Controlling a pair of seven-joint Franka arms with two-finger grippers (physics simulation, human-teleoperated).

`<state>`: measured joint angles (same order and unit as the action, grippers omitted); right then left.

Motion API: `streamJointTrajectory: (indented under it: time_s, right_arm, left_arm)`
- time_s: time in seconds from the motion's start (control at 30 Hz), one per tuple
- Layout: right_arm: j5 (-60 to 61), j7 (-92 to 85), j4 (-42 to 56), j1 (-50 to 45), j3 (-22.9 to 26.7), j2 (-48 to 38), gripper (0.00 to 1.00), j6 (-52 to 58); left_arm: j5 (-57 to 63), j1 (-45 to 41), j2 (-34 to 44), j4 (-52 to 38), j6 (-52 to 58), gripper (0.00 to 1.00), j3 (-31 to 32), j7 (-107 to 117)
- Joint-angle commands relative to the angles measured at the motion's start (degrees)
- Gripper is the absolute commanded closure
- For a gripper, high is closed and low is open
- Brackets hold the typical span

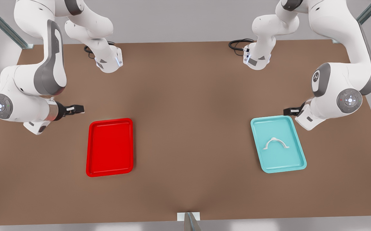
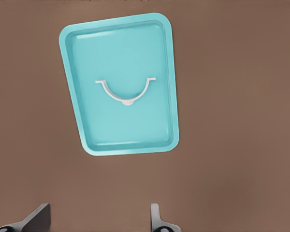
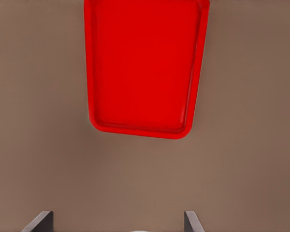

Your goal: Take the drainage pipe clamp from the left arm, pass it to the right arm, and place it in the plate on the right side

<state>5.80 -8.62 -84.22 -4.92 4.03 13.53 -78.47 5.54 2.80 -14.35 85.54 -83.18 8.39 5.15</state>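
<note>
The white drainage pipe clamp [image 1: 275,143] [image 2: 125,92] lies loose in a teal tray [image 1: 280,160] [image 2: 125,130] on the front view's right. My left gripper [image 1: 289,111] [image 2: 97,220] hovers open just behind that tray, apart from the clamp and holding nothing. On the front view's left sits the red plate [image 1: 110,147] [image 3: 145,63], with nothing in it. My right gripper [image 1: 76,109] [image 3: 117,222] hangs open behind the plate's far left corner, also holding nothing.
Both trays rest on a wide brown table [image 1: 185,128]. Black cables [image 1: 238,44] lie near the arm bases at the back. A small metal bracket [image 1: 188,219] stands at the table's front edge.
</note>
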Motion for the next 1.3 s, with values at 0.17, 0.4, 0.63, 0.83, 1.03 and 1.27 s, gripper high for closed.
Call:
streamJointTrajectory:
  time_s: [0.17, 0.4, 0.63, 0.83, 1.03, 1.27]
  right_arm:
    - [0.00, -4.13, 0.02, 0.00, 0.01, -0.08, 0.00, -2.83]
    - [-0.09, -4.21, -0.07, 0.52, 0.01, 0.01, 0.00, -2.74]
    - [-0.09, -4.21, -0.07, 0.52, 0.01, 0.01, 0.00, -2.74]
    - [-0.09, -4.30, -0.15, 0.52, 0.01, 0.01, 0.00, -2.74]
    - [-0.09, -4.21, -0.24, 0.52, -0.08, 0.09, 0.00, -2.74]
    - [-0.09, -4.21, -0.33, 0.52, 0.01, 0.27, 0.00, -2.48]
  left_arm:
    - [-0.44, 0.97, -9.72, 0.07, -13.93, 0.00, -7.51, 3.20]
    - [-0.97, 2.03, -19.84, 4.28, -34.50, 0.00, -7.51, 26.04]
    - [-5.71, 2.29, -20.72, 9.03, -39.87, 0.00, -7.42, 27.72]
    - [-5.71, 2.73, -20.45, 15.80, -46.37, 0.00, -7.42, 27.72]
    - [-5.80, 3.52, -22.30, 18.61, -53.40, 0.00, -7.42, 27.63]
    - [-7.82, 3.79, -22.65, 21.16, -57.27, 0.04, -7.42, 27.10]
